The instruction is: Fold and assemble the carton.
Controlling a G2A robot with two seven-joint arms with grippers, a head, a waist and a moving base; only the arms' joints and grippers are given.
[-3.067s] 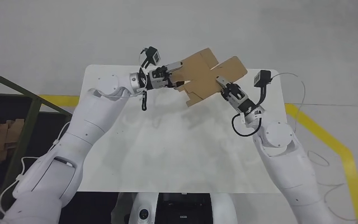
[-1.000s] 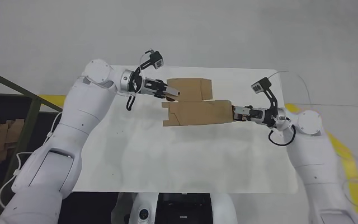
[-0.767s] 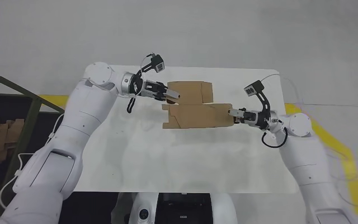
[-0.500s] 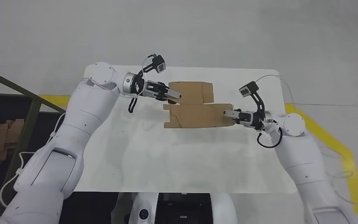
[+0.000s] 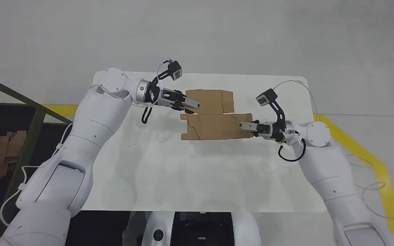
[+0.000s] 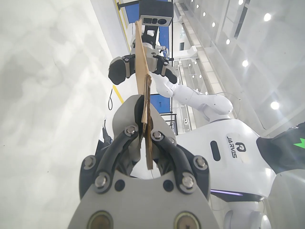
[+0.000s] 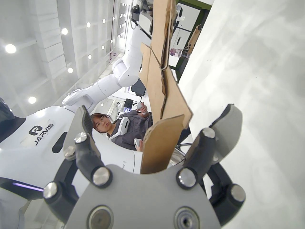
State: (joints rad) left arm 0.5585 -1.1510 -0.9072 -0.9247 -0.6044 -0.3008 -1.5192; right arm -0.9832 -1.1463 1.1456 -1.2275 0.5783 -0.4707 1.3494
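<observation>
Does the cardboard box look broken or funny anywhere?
A little. The carton is flat, and its middle seam looks ragged, as if torn. The end flap inside the open right hand bends sideways. The left hand pinches the other end.

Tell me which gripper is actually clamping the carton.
The left gripper: it is shut on the carton edge. The right gripper stands open, with a flap in the gap.

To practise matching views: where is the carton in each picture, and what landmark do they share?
Top view: carton at the table's far half, between both arms.
Left wrist view: carton edge-on, clamped in the left gripper.
Right wrist view: carton, its end between the open right gripper's fingers.
Shared landmark: the white table.
</observation>
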